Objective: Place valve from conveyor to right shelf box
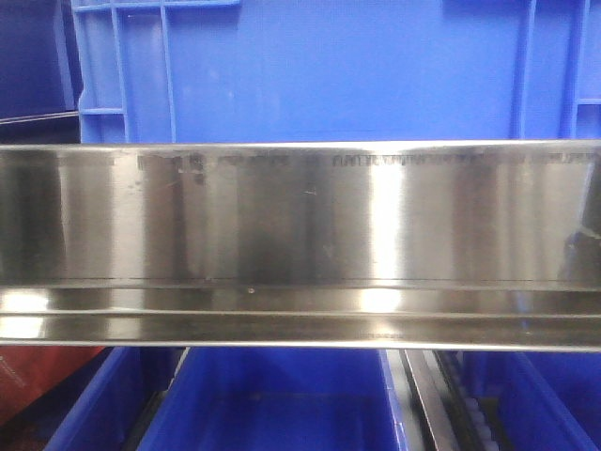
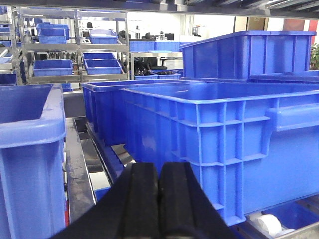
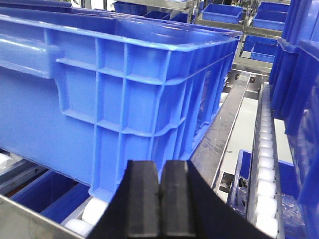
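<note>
The valve and the conveyor are out of view in all frames. The shelf's shiny steel front rail (image 1: 300, 225) fills the front view, with a blue box (image 1: 319, 66) above it and blue boxes (image 1: 282, 404) below. My left gripper (image 2: 158, 172) is shut and empty, right in front of a large blue box (image 2: 224, 144) on the shelf. My right gripper (image 3: 159, 172) is shut and empty, close to the corner of the large blue box (image 3: 114, 84) resting on white rollers (image 3: 94, 211).
Another blue box (image 2: 27, 149) stands at the left of the left wrist view. A steel divider rail (image 3: 224, 129) and a white roller track (image 3: 266, 164) run to the right of the big box. More racks with blue boxes (image 2: 52, 64) stand behind.
</note>
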Controlling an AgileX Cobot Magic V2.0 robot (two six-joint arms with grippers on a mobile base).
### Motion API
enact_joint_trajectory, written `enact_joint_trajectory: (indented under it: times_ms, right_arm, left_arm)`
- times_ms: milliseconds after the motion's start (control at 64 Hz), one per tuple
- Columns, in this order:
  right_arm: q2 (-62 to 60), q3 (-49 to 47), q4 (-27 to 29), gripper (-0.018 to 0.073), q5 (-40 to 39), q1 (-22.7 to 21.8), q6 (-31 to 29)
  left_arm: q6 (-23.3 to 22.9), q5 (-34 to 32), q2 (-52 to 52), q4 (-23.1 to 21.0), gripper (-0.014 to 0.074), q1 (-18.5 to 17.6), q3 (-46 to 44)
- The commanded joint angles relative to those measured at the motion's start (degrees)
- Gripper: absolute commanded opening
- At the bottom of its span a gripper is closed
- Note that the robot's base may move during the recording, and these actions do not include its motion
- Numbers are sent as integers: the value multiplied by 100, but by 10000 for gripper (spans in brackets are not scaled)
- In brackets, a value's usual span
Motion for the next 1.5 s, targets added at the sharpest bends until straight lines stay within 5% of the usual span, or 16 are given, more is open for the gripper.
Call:
enact_joint_trajectory:
  times_ms: [0, 406, 625, 828, 1031, 1156, 1484]
  right_arm:
    - [-20, 20, -40, -154, -162, -26, 22]
    - [-20, 20, -40, -154, -162, -26, 22]
    - [-20, 20, -40, -154, -172, -26, 22]
    - [-20, 20, -40, -154, -172, -26, 22]
    - [-20, 20, -40, -154, -197, -26, 22]
    - [-20, 20, -40, -154, -211, -26, 22]
    - [-20, 20, -40, -154, -219, -26, 22]
  left_arm:
    - [-35, -139, -35, -36, -111, 8, 19]
    - [-35, -140, -35, -51, -111, 47, 19]
    - [19, -235, -239, -217, -111, 1012, 375]
    - [19, -1061, -459, -338, -111, 1764, 1447]
    - [19, -2103, -459, -338, -111, 1819, 2364]
    - [19, -1653, -459, -338, -111, 1819, 2364]
    - [19, -1779, -459, -338, -111, 1819, 2364]
